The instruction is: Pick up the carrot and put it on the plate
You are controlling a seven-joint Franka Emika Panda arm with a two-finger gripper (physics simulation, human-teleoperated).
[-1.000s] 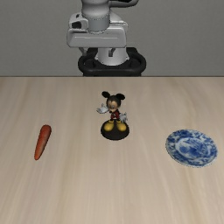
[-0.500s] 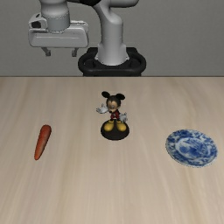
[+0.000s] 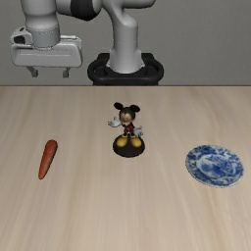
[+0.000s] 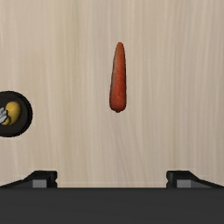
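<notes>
Carrot (image 4: 117, 77) is lying flat — looking stiff, light, tapered, so I'm favouring the thicker half. Fingers (image 4: 44, 178) are hovering wide open, empty.

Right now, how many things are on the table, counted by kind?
carrot: 1
figurine: 1
plate: 1
Total: 3

The gripper (image 3: 48, 72) hangs at upper left, the carrot (image 3: 47, 159) lies at left, a Mickey figurine (image 3: 127, 128) stands mid-frame, and the plate (image 3: 215, 164) sits at right.
</notes>
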